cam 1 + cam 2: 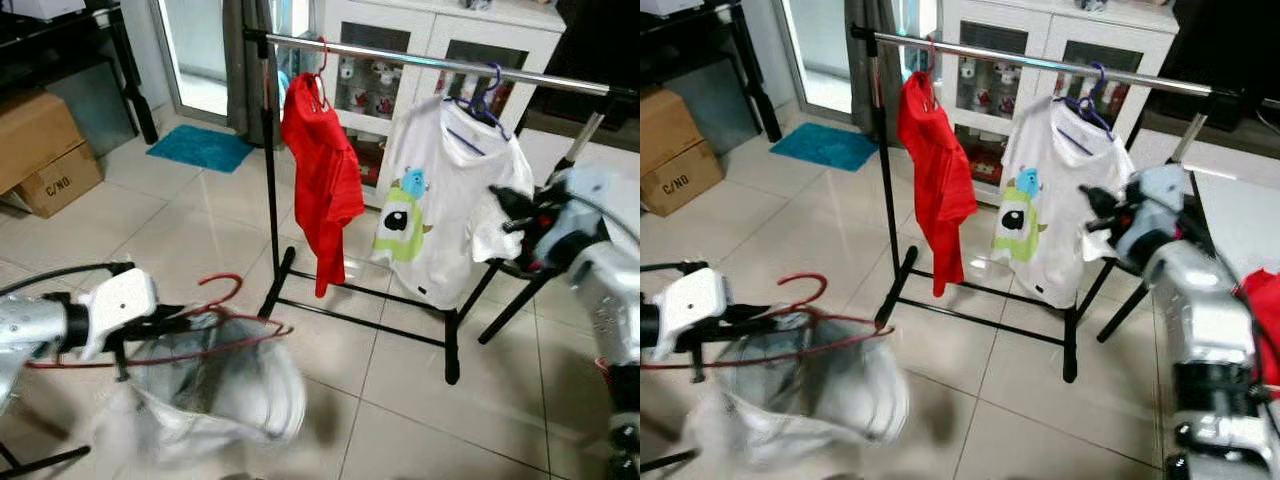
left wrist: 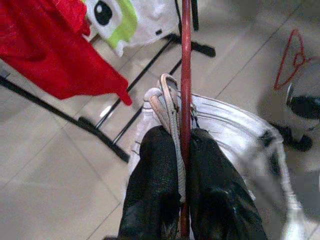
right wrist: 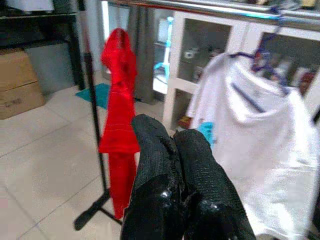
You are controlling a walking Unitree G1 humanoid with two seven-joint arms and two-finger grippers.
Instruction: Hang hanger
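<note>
In the lower left of the head views the left gripper (image 1: 185,322) holds a red hanger (image 1: 215,325) and a blurred white fabric basket, low over the tiled floor (image 1: 400,400); the left wrist view adds the detail that the two black fingers (image 2: 155,185) are clamped on the hanger's red wire together with a pale cord handle of the basket. A black clothes rack (image 1: 270,180) with a silver rail (image 1: 420,62) crosses the upper middle of the frame; a red shirt (image 1: 322,175) on a red hanger hangs near the rail's left end, and a white shirt with a green cartoon print (image 1: 445,200) hangs on a blue hanger (image 1: 487,105) further right. The right gripper (image 1: 505,215) is raised at the right of the frame, just beside the white shirt's sleeve; the right wrist view shows its fingers (image 3: 155,150) pressed together with nothing between them, facing both shirts; a cardboard box (image 1: 40,150) sits at the upper left, a teal mat (image 1: 200,148) beyond the rack.
</note>
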